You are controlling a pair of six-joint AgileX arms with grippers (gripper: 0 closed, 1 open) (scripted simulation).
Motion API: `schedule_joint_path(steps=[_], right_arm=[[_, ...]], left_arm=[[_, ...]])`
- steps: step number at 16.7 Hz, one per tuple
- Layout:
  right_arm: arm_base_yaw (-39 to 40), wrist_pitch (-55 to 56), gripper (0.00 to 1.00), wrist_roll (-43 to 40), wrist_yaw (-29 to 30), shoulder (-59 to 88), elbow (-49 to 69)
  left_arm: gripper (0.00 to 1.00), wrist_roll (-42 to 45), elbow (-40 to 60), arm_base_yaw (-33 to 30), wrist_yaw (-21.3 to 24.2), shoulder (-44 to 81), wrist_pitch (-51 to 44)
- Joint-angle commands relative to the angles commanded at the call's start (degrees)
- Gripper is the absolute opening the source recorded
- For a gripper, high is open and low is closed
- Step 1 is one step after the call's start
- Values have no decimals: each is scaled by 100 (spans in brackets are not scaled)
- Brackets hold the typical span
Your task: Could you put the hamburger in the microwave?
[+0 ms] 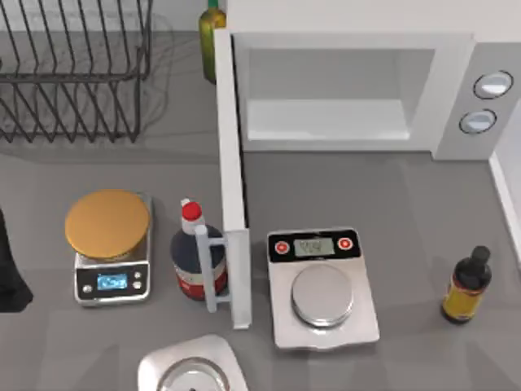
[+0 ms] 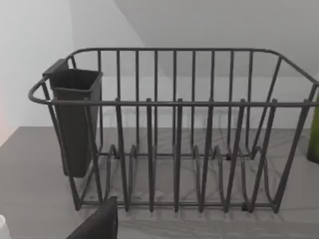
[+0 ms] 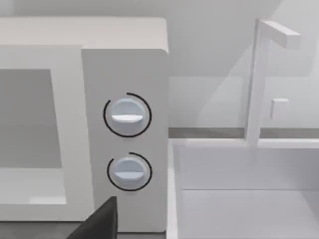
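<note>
A: What sits nearest the front edge in the top view?

B: A white dish (image 1: 191, 366) at the very front. Just behind it stand three things in a row: a small silver scale (image 1: 111, 281) at the left carrying the hamburger (image 1: 107, 224) on its platter, a dark red-capped bottle (image 1: 194, 257) beside it, and a larger white scale (image 1: 321, 289) with a bare silver platter.

A: And the microwave?

B: The microwave (image 1: 456, 98) stands at the back right, its door (image 1: 232, 187) swung fully open toward the front, its edge between the bottle and the white scale. Its cavity is open. The right wrist view faces its two silver knobs (image 3: 127, 115).

A: The arms?

B: The left arm (image 1: 10, 269) is a dark shape at the table's left edge; whether either gripper's fingers are apart or together cannot be told. The left wrist view faces a wire dish rack (image 2: 174, 129) at the back left.

A: Anything else?

B: A dark bottle with a yellow label (image 1: 468, 287) at the right, and a green bottle (image 1: 212, 37) behind the door.
</note>
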Motion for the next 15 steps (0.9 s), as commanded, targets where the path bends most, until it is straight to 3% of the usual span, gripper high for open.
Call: schedule_joint_path(steps=[6,15], right_arm=[[-164,-525,100,-590,0,624,432],[-1037,-3288,100,-3808,2,4607,2705]], left_arm=[[100,0,0,0,0,0,0],[100,0,0,0,0,0,0]])
